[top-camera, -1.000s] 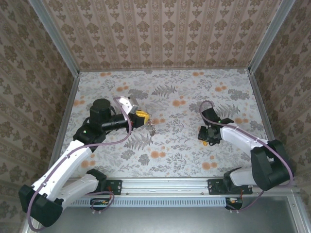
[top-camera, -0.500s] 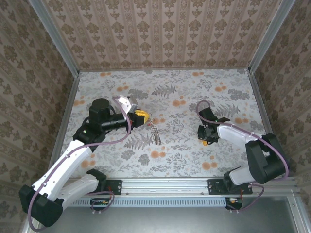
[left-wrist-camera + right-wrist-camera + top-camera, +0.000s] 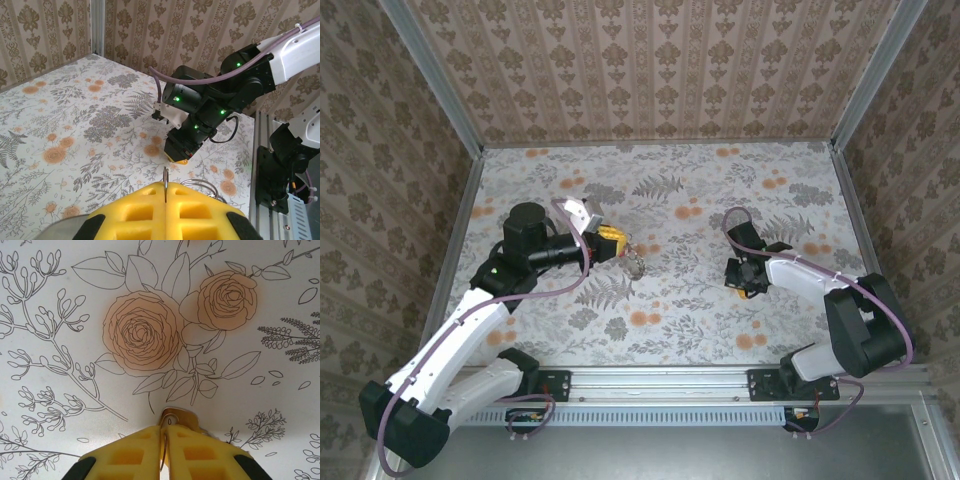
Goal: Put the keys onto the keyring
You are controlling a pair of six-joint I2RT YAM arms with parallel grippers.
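Observation:
My left gripper (image 3: 617,240) hovers over the left middle of the table, its yellow fingers (image 3: 130,210) shut on the keyring. A thin metal edge (image 3: 165,181) sticks up between the fingertips, wire loops (image 3: 202,183) show just to the right, and the rest dangles as a small chain (image 3: 635,262). My right gripper (image 3: 747,287) points straight down at the table on the right. In the right wrist view its yellow fingers (image 3: 135,450) are still slightly open around a flat brass key (image 3: 178,415) lying on the cloth, with the key's rounded head poking out ahead of the tips.
The table (image 3: 700,320) is covered with a floral cloth with orange roses. Patterned walls close it in on three sides, and a metal rail (image 3: 660,380) runs along the near edge by the arm bases. The right arm's black wrist (image 3: 200,115) faces the left wrist camera.
The right gripper's fingers have closed in on the key. The keyring chain under the left gripper has swung a little. The left arm has stayed put.

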